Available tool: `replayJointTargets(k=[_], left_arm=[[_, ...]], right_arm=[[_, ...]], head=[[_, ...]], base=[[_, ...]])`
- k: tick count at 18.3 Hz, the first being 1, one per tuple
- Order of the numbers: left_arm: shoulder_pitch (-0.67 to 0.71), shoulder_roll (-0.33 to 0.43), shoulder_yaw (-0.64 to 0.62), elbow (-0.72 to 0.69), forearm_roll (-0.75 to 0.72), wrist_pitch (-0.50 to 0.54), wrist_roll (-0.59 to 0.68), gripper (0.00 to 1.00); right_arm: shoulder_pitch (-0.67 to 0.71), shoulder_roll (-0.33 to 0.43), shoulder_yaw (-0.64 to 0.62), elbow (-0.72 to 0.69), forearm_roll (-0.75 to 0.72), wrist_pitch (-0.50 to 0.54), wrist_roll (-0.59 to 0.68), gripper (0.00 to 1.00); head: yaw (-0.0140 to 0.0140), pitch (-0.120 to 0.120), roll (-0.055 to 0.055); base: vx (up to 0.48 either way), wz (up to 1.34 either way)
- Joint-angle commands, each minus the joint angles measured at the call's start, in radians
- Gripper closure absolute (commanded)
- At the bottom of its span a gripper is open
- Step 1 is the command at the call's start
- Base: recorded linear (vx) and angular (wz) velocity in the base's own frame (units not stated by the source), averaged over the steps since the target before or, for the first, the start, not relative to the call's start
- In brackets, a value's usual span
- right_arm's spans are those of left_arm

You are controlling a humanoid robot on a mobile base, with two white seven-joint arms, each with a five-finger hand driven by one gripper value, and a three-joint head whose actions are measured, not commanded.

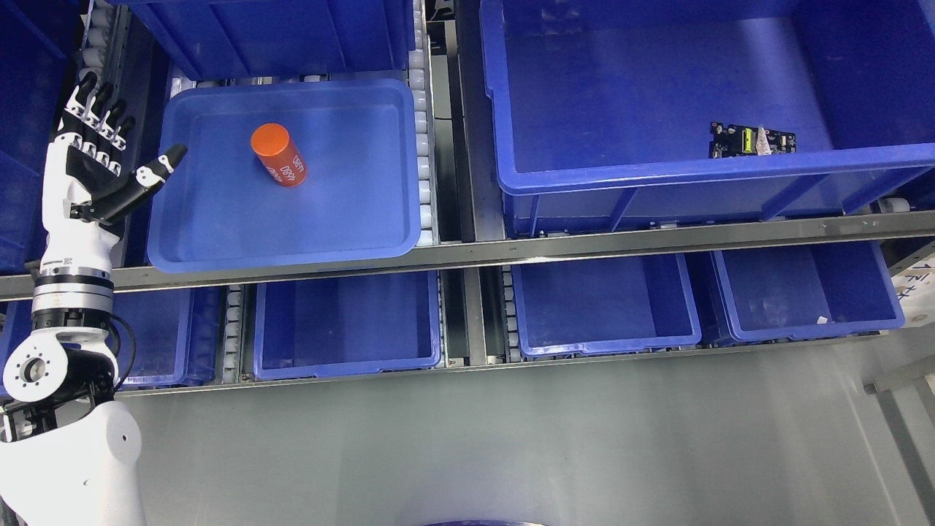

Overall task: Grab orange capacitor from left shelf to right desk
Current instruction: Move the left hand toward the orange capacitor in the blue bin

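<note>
1. Capacitors first: you have one orange capacitor (278, 155), a short cylinder with white print on its side, standing upright in the shallow blue tray (219, 241) on the upper shelf level, left of the shelf's middle and toward the tray's upper left part.
2. You can see one robot hand, the left hand (95, 164), raised at the picture's left edge just beside the tray's left rim. Its four fingers (98, 109) point up and away, the thumb (157, 172) sticks out toward the tray, and it grips nothing; it is relaxed and spread.
3. Hand and capacitor are apart, with bare tray floor between the thumb tip and the orange cylinder.
4. On the same level you have one large deep blue bin (694, 172) to the right, and in it one small black circuit board (751, 140) with a yellow part on it.
5. Behind the tray you can count one more blue bin (270, 33), only partly in view.
6. On the lower level you can count three fully visible blue bins: one (347, 325) under the tray, and two (603, 310) (807, 296) under the large bin.
7. A fourth (172, 336) shows partly behind the left arm.
</note>
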Motion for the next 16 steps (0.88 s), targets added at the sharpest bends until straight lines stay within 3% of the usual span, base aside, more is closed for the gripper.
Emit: replayJointTargets(k=[1, 4, 9, 16], left_arm=[[0.002, 0.011, -0.002, 0.002, 0.0, 0.0, -0.006, 0.0], [0.011, 0.047, -0.005, 0.005, 0.0, -0.001, -0.089, 0.0], [0.033, 0.182, -0.007, 0.07, -0.006, -0.006, -0.234, 0.0], [-0.015, 0.279, -0.14, 0.192, -0.095, -0.046, -0.256, 0.01]], right_arm=[[0.02, -0.017, -0.012, -0.017, 0.005, -0.002, 0.0, 0.0], [0.02, -0.017, -0.012, -0.017, 0.005, -0.002, 0.0, 0.0], [0.02, -0.017, -0.012, -0.017, 0.005, -0.002, 0.0, 0.0], [0.02, -0.017, -0.012, -0.017, 0.005, -0.002, 0.0, 0.0]], head=[[0.0, 0.0, 0.0], [0.0, 0.0, 0.0], [0.0, 0.0, 0.0], [0.0, 0.0, 0.0]], base=[[0.002, 0.01], [-0.003, -0.02], [-0.001, 0.0], [0.0, 0.0]])
